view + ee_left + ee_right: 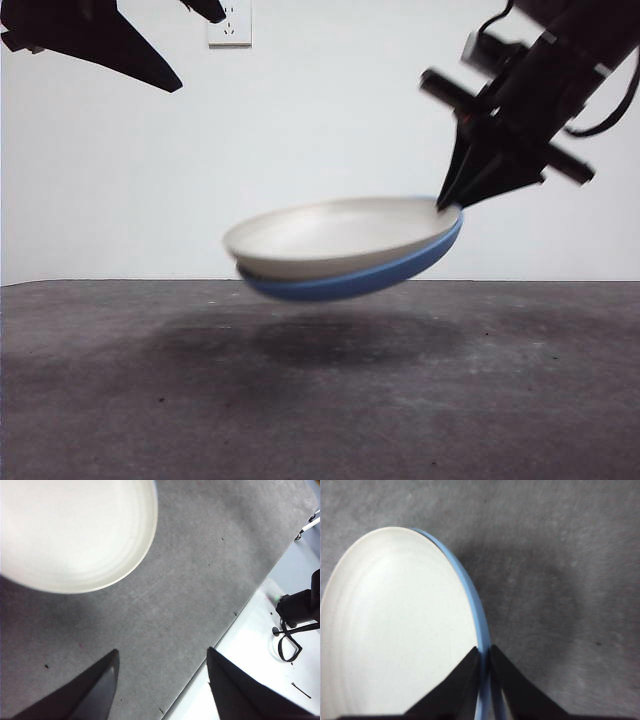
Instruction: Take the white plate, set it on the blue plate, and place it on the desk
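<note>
The white plate lies nested in the blue plate, and both hang tilted in the air above the desk. My right gripper is shut on the stacked rims at their right edge; in the right wrist view its jaws pinch the white plate and the blue plate together. My left gripper stands open and holds nothing, off to one side, high above the desk, with the white plate in its view.
A shadow of the plates falls on the desk below them. A white wall with a socket stands behind. Beyond the desk's edge, the left wrist view shows a white floor with a black cable.
</note>
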Controlling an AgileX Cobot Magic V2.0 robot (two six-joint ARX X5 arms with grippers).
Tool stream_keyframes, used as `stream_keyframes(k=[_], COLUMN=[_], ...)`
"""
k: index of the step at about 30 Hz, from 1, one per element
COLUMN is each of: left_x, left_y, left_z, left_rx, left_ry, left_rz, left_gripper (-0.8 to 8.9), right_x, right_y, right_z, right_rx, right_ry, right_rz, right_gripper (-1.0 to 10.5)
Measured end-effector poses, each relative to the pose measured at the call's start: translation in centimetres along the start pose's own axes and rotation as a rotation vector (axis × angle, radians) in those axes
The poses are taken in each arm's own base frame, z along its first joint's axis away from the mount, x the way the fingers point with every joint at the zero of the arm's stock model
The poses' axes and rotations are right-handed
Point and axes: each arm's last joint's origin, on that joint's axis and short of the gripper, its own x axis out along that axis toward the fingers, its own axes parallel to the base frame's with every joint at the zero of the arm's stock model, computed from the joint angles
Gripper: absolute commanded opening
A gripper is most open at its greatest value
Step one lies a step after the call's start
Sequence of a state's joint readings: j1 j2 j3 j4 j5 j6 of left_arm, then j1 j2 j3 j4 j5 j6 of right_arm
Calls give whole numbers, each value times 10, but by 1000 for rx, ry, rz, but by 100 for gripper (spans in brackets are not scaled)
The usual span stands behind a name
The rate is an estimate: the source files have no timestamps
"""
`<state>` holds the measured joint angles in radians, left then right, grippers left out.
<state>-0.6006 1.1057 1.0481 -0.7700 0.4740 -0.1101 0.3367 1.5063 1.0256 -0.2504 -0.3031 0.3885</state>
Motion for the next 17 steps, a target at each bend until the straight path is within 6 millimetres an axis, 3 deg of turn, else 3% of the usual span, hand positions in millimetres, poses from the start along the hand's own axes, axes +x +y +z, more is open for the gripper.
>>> stream_keyframes(k=[10, 17], left_x=[0, 0], left_y=[0, 0], left_z=[0, 0], left_rx=[0, 0], left_ry=[0, 0], left_rz=[0, 0], left_gripper=[279, 279], right_x=[49, 67], right_y=[-12, -21], right_z=[-14, -22], right_rx=[53, 77], right_ry=[78, 122], right_rz=[-33, -58], right_gripper=[13, 14])
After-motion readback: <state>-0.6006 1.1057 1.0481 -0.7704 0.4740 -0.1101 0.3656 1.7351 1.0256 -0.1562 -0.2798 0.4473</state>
